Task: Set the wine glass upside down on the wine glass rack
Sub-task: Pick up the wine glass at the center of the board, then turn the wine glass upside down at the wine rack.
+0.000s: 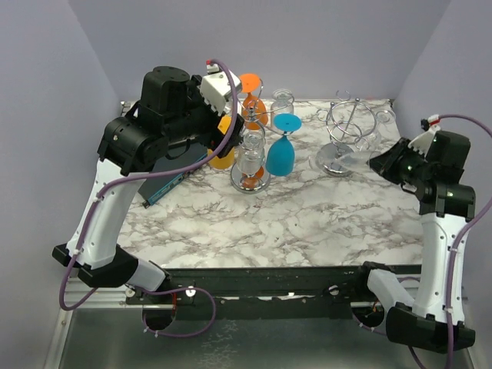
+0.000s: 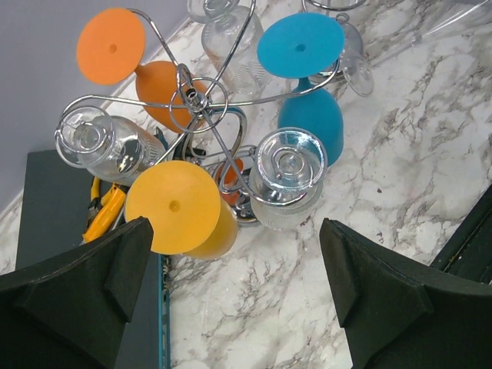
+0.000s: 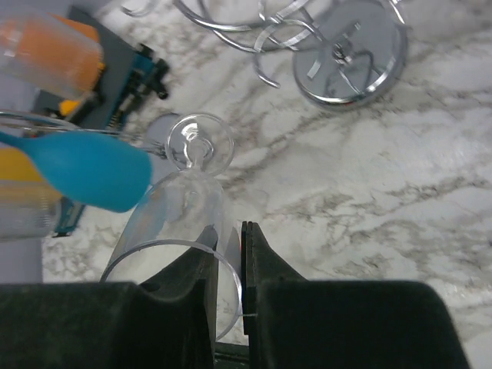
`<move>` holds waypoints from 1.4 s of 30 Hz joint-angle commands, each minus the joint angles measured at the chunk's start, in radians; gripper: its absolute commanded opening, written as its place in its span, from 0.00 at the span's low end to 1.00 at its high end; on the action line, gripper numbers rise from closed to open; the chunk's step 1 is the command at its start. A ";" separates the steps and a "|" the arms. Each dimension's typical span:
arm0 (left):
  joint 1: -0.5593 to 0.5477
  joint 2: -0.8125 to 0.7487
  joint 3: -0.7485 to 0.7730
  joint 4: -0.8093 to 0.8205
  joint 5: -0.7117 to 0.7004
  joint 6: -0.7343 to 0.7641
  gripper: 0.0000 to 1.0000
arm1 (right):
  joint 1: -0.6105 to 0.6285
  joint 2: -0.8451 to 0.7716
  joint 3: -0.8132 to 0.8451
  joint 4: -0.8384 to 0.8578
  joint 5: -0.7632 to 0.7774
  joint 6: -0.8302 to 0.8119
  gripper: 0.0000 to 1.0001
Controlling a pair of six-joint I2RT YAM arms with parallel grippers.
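A clear wine glass (image 3: pixel 181 207) lies tilted, foot (image 3: pixel 200 142) pointing away, with my right gripper (image 3: pixel 228 254) shut on the wall of its bowl, one finger inside the rim and one outside. From above, that glass (image 1: pixel 354 159) hangs high above the marble beside the base of an empty chrome wine glass rack (image 1: pixel 350 127), with the right gripper (image 1: pixel 378 163) to its right. My left gripper (image 2: pixel 234 261) stands open and empty above a second rack (image 2: pixel 192 96).
The second rack (image 1: pixel 254 146) carries upside-down glasses: a blue one (image 2: pixel 307 115), a yellow one (image 2: pixel 173 206), an orange one (image 2: pixel 111 46) and clear ones (image 2: pixel 288 181). A dark flat case (image 2: pixel 54 207) lies at its left. The empty rack's round base (image 3: pixel 350 61) sits ahead of the right gripper.
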 commanded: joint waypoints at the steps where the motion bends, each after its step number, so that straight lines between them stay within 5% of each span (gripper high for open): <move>1: 0.003 -0.004 0.032 0.043 0.041 -0.043 0.99 | 0.005 0.001 0.165 0.052 -0.203 0.061 0.00; 16: -0.002 0.013 0.081 0.095 0.142 -0.093 0.99 | 0.005 0.118 0.266 0.541 -0.532 0.342 0.00; 42: -0.046 0.120 0.073 0.235 0.196 -0.117 0.99 | 0.004 0.066 0.214 0.563 -0.533 0.315 0.00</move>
